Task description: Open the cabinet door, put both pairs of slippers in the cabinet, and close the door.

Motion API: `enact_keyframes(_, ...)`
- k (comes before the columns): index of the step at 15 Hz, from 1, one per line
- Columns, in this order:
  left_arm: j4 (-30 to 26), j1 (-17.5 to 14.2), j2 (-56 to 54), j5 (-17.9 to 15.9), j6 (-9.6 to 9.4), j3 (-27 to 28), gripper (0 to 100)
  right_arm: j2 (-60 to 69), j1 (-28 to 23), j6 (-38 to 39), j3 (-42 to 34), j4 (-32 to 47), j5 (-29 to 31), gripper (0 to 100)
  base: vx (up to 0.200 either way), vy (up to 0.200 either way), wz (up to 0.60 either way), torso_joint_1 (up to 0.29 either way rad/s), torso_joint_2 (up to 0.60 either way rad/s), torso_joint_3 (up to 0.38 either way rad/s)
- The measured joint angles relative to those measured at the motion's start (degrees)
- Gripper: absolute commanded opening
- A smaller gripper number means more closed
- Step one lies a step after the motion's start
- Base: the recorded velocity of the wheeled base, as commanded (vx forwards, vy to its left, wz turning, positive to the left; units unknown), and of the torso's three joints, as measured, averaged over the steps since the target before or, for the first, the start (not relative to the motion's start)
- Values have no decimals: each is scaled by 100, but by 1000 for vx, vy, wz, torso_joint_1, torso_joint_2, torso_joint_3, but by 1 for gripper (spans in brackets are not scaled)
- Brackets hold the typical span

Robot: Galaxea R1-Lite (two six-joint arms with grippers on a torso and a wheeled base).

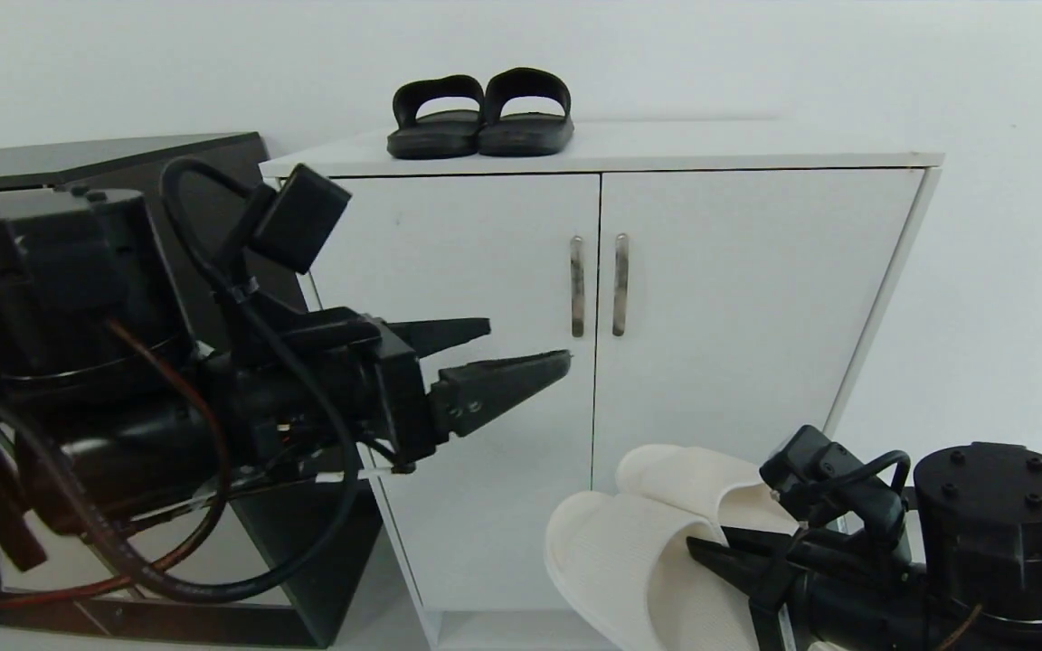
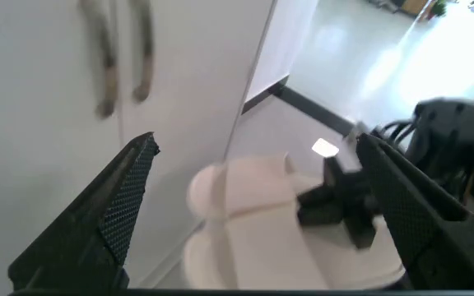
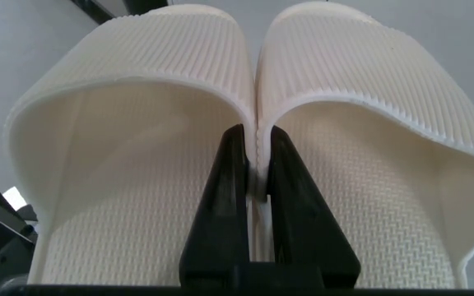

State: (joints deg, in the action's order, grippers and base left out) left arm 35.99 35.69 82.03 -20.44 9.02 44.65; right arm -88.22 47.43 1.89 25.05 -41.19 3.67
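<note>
left gripper (image 1: 530, 342): jaws wide apart, empty, before cabinet (image 1: 738, 298)
right gripper (image 3: 257, 140): clamped on white slippers (image 1: 629, 561), low before cabinet
black slippers (image 1: 480, 113): atop cabinet

1. No writing, label, brand mark, number or sign can be read on anything here.
</note>
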Motion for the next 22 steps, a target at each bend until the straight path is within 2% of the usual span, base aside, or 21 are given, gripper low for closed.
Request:
enact_keyframes(2, -33, 210, 468, 6, 173, 680, 100, -65, 0, -4, 11, -90, -6, 0, 0, 0, 0, 0, 0, 0)
enact_keyframes(5, -301, 388, 1096, 6, 228, 1543, 100, -163, 0, -4, 5, -249, 0, 0, 0, 0, 0, 0, 0, 0)
enact_keyframes(8, -345, 474, 1623, -49, 280, 2070, 100, -223, 22, -50, 0, -255, 2, 0, 0, 0, 0, 0, 0, 0)
enact_keyframes(11, -356, 488, 1993, -293, 699, 2547, 100, -249, 27, -116, -11, -262, 5, 0, 0, 0, 0, 0, 0, 0)
enact_keyframes(12, -358, 488, 2103, -308, 778, 2715, 100, -249, 30, -118, -11, -262, 0, 0, 0, 0, 0, 0, 0, 0)
enact_keyframes(13, -418, 485, 2204, -301, 806, 2849, 100, -249, 33, -116, -11, -265, 0, 0, 0, 0, 0, 0, 0, 0)
enact_keyframes(16, -468, 534, 2339, 310, 792, 2951, 100, -254, 38, -118, -11, -265, 0, 0, 0, 0, 0, 0, 0, 0)
enact_keyframes(21, -479, 463, 2363, 386, 780, 2960, 100, -254, 59, -118, -20, -265, 0, 0, 0, 0, 0, 0, 0, 0)
enact_keyframes(22, -482, 438, 2367, 391, 725, 2960, 100, -254, 59, -118, -22, -265, 2, 0, 0, 0, 0, 0, 0, 0)
